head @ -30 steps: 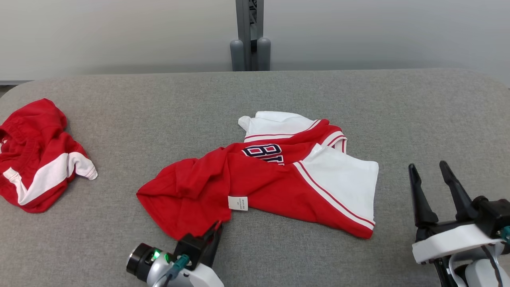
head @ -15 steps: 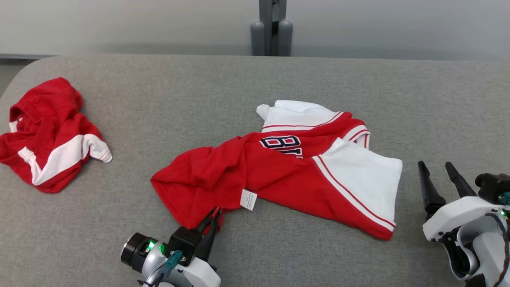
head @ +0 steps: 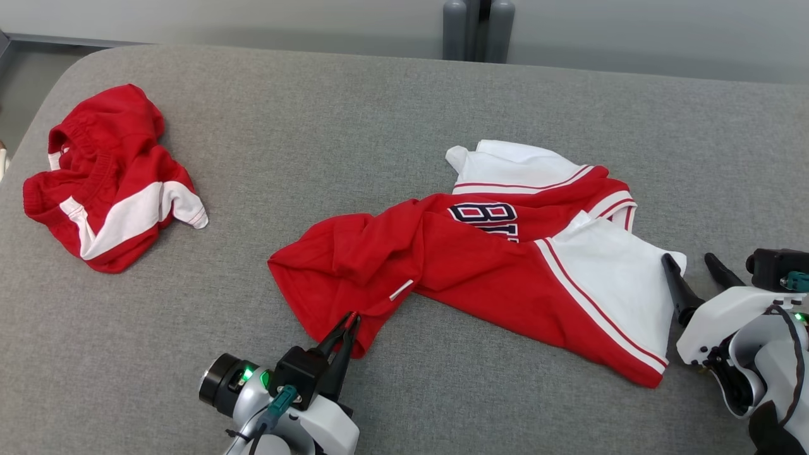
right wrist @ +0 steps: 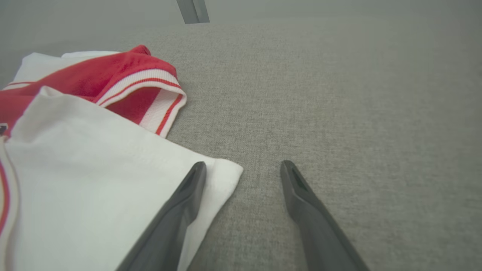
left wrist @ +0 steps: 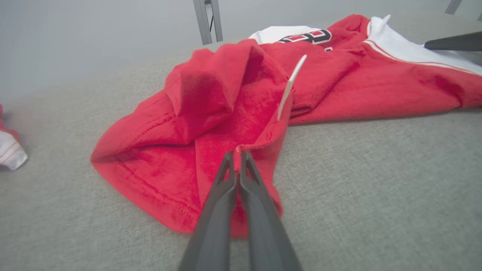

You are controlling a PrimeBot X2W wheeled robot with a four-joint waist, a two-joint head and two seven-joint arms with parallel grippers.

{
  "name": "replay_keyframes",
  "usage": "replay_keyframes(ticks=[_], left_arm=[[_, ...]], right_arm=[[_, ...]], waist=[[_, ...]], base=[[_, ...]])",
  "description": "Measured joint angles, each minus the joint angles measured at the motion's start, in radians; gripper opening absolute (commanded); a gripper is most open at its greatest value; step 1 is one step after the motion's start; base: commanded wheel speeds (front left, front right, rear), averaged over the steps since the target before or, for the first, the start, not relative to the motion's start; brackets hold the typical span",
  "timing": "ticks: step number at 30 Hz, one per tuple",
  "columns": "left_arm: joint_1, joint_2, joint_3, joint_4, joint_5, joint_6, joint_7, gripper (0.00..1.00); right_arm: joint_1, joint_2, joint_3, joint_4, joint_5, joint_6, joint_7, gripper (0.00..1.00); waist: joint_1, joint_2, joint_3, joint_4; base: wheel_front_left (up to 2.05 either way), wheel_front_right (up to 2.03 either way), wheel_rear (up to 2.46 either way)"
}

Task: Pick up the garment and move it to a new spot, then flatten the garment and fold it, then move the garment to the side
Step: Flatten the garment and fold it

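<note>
**Q:** What does each pincer hold?

**A:** The left pincer (left wrist: pixel 236 153) is pressed together on the near red hem of the garment (head: pixel 480 272); a pinch of cloth shows between its tips. The right pincer (right wrist: pixel 243 163) stands apart with nothing held. Its left finger lies over the garment's white corner and its right finger over bare desk (right wrist: pixel 339 94).

**Q:** Where does the garment lie?

**A:** It lies crumpled on the desk, reaching from just ahead of the left pincer across to the right pincer.

**Q:** What has just changed?

**A:** A second ago the right pincer stood well apart from the white corner; now it is at it. The label (head: pixel 402 290) just beyond the left pincer lay flat then and now stands edge-on, so the hem is probably being drawn up. The head camera has also swung.

**Q:** What does that mean for the task?

**A:** One hold is made and a second looks imminent; the lift to a new spot is not yet done. A red-and-white bundle (head: pixel 107 183) lies well to the left pincer's left.
</note>
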Motion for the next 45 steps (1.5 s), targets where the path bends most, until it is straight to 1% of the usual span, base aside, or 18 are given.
replay_keyframes(ticks=[3, 9, 10, 11, 12, 13, 17, 22, 24, 26, 32, 35, 38, 43, 45], left_arm=[[0.000, -0.003, -0.003, -0.010, 0.000, 0.000, 0.000, 0.00], [-0.003, -0.006, -0.006, -0.019, 0.000, -0.001, 0.000, 0.00], [-0.003, -0.006, -0.007, -0.019, 0.000, -0.001, 0.000, 0.00], [-0.003, -0.007, -0.007, -0.019, 0.000, -0.001, 0.000, 0.00], [-0.003, -0.007, -0.007, -0.020, 0.000, -0.001, 0.000, 0.00], [-0.003, -0.007, -0.007, -0.019, 0.000, -0.001, 0.000, 0.00], [-0.003, -0.008, -0.005, -0.016, 0.000, -0.001, 0.000, 0.00], [-0.003, -0.008, 0.002, -0.013, 0.000, 0.001, 0.000, 0.00], [-0.003, -0.008, 0.007, -0.015, 0.000, 0.002, 0.000, 0.00], [-0.003, -0.004, 0.019, -0.027, 0.000, 0.008, 0.000, 0.00], [-0.009, 0.022, 0.056, -0.071, -0.005, 0.011, 0.000, 0.00], [-0.042, 0.034, 0.072, -0.084, -0.008, 0.003, 0.000, 0.00], [-0.078, 0.058, 0.082, -0.091, -0.007, -0.012, 0.000, 0.00], [-0.153, 0.093, 0.109, -0.094, -0.008, -0.030, 0.000, 0.00], [-0.182, 0.107, 0.119, -0.084, -0.010, -0.031, 0.000, 0.00]], right_arm=[[-0.016, -0.003, 0.027, 0.017, 0.046, 0.000, -0.006, 1.00], [-0.044, -0.021, 0.099, 0.046, 0.097, 0.000, -0.009, 1.00], [-0.046, -0.023, 0.109, 0.048, 0.106, 0.000, -0.011, 0.93], [-0.049, -0.027, 0.124, 0.051, 0.110, 0.000, -0.011, 0.30], [-0.053, -0.029, 0.138, 0.053, 0.112, 0.000, -0.012, 0.06], [-0.057, -0.030, 0.150, 0.053, 0.121, 0.000, -0.012, 0.00], [-0.062, -0.031, 0.200, 0.049, 0.152, 0.000, -0.021, 0.00], [-0.064, -0.053, 0.242, 0.044, 0.162, 0.000, -0.043, 0.00], [-0.068, -0.063, 0.250, 0.040, 0.155, 0.000, -0.050, 0.00], [-0.084, -0.083, 0.227, 0.010, 0.129, 0.000, -0.052, 0.00], [-0.100, -0.127, 0.084, -0.129, -0.026, 0.000, -0.058, 0.00], [-0.099, -0.138, 0.012, -0.202, -0.132, 0.000, -0.058, 0.00], [-0.100, -0.144, -0.048, -0.269, -0.229, 0.000, -0.058, 0.00], [-0.120, -0.152, -0.084, -0.371, -0.363, 0.000, -0.058, 0.00], [-0.137, -0.157, -0.085, -0.395, -0.390, 0.000, -0.058, 0.00]], waist=[[0.0000, 0.0000, 0.005, 0.006], [0.0000, 0.0000, 0.009, 0.014], [0.0000, 0.0000, 0.009, 0.014], [0.0000, 0.0000, 0.009, 0.015], [0.0000, 0.0000, 0.008, 0.015], [0.0000, 0.0000, 0.008, 0.015], [0.0000, 0.0000, 0.004, 0.014], [0.0000, 0.0000, -0.009, 0.010], [0.0000, 0.0000, -0.017, 0.007], [0.0000, 0.0000, -0.033, 0.002], [0.0000, 0.0000, -0.069, -0.017], [0.0000, 0.0000, -0.091, -0.027], [0.0000, 0.0000, -0.115, -0.038], [0.0000, 0.0000, -0.163, -0.055], [0.0000, 0.0000, -0.184, -0.061]], base=[[0.00, 0.00, 0.00], [0.00, 0.00, 0.00], [0.00, 0.00, 0.00], [0.00, 0.00, 0.00], [0.00, 0.00, 0.00], [0.00, 0.00, 0.00], [0.00, 0.00, 0.00], [0.00, 0.00, 0.00], [0.00, 0.00, 0.00], [0.00, 0.00, 0.00], [0.00, 0.00, 0.00], [0.00, 0.00, 0.00], [0.00, 0.00, 0.00], [0.00, 0.00, 0.00], [0.00, 0.00, 0.00]])
